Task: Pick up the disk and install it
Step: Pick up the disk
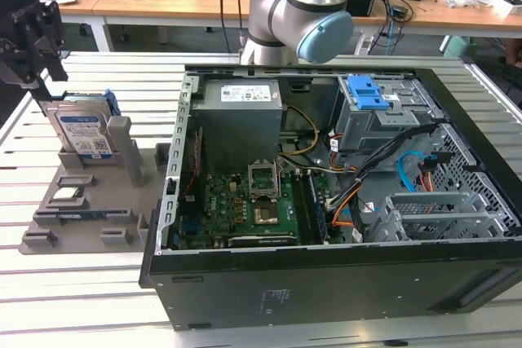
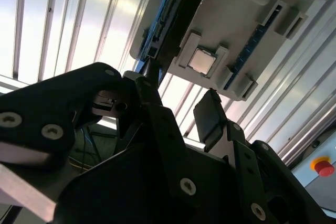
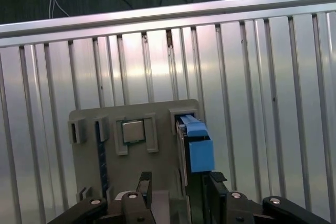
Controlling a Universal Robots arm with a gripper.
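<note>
The disk [image 1: 81, 132] stands on edge in the grey holder [image 1: 90, 201] on the counter [image 1: 73, 291]. The gripper [image 1: 47, 71] hangs just above the holder, jaws apart, apparently straddling the disk's top edge. Judged rigid, dense and shock-sensitive, the disk is best clamped across its flat faces.

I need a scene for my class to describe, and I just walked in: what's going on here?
A robot arm's gripper hangs with open fingers over the top edge of the disk. The disk stands on edge in a grey holder on the slatted table and does not look gripped yet. The open computer case sits beside the holder, toward the exterior view's right.
</note>
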